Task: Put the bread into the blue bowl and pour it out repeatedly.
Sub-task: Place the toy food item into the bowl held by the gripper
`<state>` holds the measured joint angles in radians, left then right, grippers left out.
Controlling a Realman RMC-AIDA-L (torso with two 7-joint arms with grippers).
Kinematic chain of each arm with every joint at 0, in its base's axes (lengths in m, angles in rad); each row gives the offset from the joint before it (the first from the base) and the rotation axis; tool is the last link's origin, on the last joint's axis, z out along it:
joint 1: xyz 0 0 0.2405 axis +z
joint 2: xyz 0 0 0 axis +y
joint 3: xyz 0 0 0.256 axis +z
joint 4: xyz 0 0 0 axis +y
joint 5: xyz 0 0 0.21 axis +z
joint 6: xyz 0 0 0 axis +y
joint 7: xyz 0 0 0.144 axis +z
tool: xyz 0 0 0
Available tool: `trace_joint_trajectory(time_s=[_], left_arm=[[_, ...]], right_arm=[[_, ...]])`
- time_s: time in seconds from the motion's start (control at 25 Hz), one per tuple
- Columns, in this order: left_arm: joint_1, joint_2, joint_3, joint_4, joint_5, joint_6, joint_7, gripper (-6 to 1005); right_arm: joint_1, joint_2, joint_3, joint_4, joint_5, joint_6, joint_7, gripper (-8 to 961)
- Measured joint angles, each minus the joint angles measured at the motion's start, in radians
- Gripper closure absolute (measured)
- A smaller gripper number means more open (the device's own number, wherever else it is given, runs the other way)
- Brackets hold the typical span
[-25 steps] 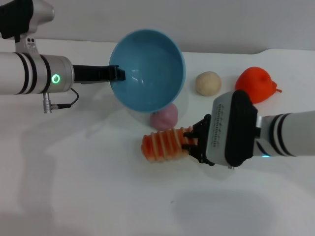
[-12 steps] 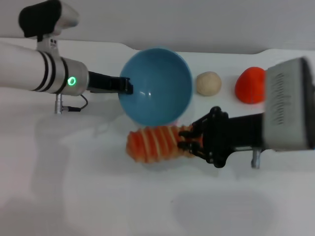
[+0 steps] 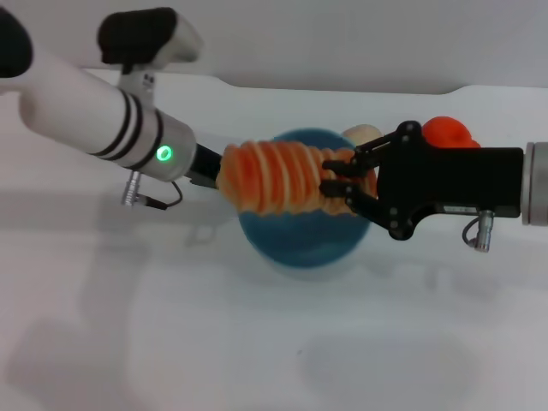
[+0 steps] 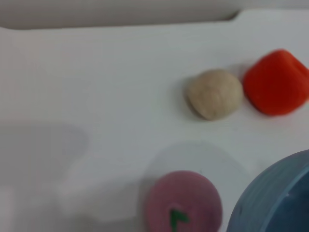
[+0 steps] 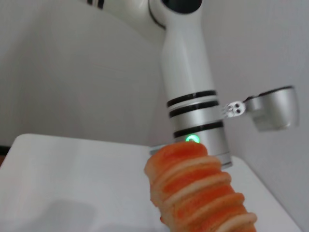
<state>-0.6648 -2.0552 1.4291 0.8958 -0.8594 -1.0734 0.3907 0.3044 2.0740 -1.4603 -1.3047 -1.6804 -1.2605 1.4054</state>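
White tabletop (image 3: 128,325) runs beneath both arms. Pinched on one end of the bread (image 3: 278,175), the right gripper (image 3: 341,184) holds the loaf level (orange ridges up) directly over the blue bowl (image 3: 300,235). On the bowl's opposite side sits the left gripper (image 3: 208,164), partly hidden behind the bread, its fingers shut on the rim.

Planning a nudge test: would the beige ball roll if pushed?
Likely yes: the beige ball looks round with no flat base. It sits right beside the orange toy, which may stop it that way. Its matte surface suggests it is not slippery.
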Motion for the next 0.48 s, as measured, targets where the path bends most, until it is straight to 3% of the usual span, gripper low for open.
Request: trace_joint_trajectory(time_s=[0.24,0.48], left_arm=[[-0.045,-0.001,0.090,0.010,0.007,-0.028,-0.064,1000],[-0.071,-0.001,0.101,0.014,0.009,-0.052,-0.087,1000]], right_arm=[[0.015,0.002,0.008,0.100,0.018,0.052,-0.027,828],[-0.007,0.000,0.003,0.133,0.021,0.077,-0.028,836]])
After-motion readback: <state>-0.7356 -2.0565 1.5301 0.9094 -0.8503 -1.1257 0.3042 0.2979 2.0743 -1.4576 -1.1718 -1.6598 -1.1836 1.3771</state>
